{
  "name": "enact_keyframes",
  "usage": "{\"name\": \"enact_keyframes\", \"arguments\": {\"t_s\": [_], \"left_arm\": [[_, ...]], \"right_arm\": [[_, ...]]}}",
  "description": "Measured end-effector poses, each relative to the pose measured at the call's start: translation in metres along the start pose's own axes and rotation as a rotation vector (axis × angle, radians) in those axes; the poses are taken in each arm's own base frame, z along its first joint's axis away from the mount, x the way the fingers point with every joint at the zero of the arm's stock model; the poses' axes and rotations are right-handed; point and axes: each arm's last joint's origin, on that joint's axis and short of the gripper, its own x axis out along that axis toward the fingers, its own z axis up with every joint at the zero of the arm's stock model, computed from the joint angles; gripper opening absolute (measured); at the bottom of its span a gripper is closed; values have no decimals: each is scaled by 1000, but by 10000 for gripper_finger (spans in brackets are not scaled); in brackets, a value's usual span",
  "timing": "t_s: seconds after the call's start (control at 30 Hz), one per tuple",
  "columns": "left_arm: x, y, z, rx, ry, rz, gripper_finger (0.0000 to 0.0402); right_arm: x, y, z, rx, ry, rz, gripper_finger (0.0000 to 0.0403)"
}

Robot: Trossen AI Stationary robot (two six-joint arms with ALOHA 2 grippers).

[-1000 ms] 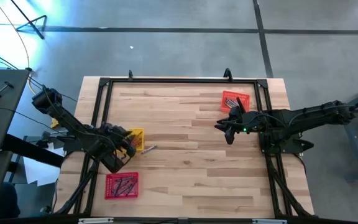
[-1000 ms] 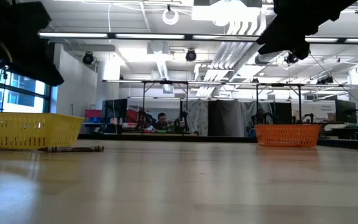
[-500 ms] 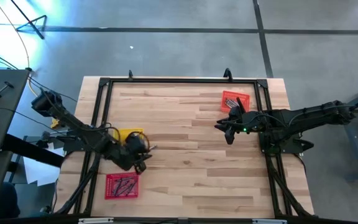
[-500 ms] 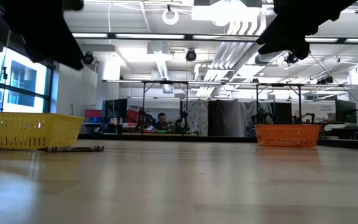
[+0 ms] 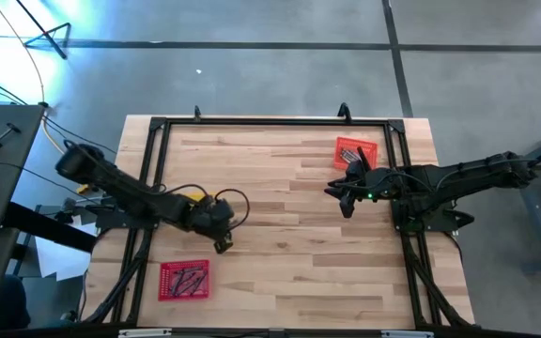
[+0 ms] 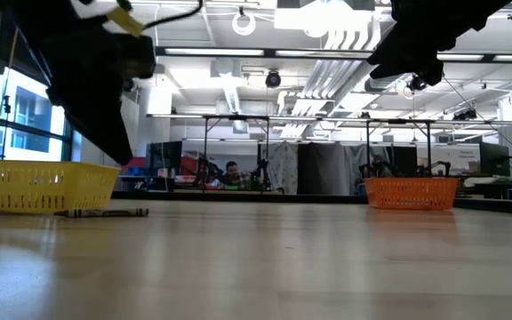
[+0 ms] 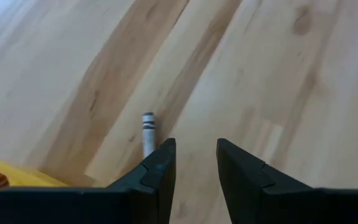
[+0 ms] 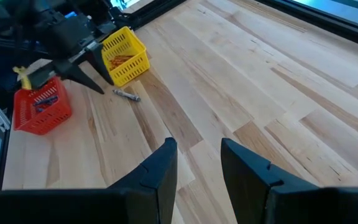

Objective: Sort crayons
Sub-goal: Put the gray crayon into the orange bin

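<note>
Left wrist view: left pincer (image 7: 193,163) parted, empty, above table beside grey crayon (image 7: 148,132); right pincer (image 8: 196,163) parted, empty.

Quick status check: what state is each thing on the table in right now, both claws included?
Left claw: open, empty, over the loose grey crayon.
Right claw: open, empty, raised near the orange tray.
Grey crayon: lying flat on the table, beside the yellow tray, not gripped.
Yellow tray: upright, crayons inside.
Red tray: upright, crayons inside.
Orange tray: upright, crayons inside.
</note>
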Motion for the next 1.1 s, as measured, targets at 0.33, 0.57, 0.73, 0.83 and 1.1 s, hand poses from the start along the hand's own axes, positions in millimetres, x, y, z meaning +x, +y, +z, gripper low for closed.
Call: {"name": "enact_keyframes", "arguments": {"t_s": [0.33, 0.57, 0.73, 0.83, 1.1], "left_arm": [[26, 14, 4, 49, 106, 60, 106], [46, 19, -1, 72, 187, 103, 106], [51, 21, -1, 80, 202, 114, 106], [52, 21, -1, 83, 202, 114, 106], [52, 21, -1, 79, 206, 99, 106]], "right_arm": [[0, 0, -1, -3, 7, -5, 119], [0, -1, -1, -4, 11, -7, 119], [0, -1, -1, -10, 11, -8, 119], [0, -1, -1, -13, 13, -8, 119], [0, -1, -1, -14, 14, -9, 119]]}}
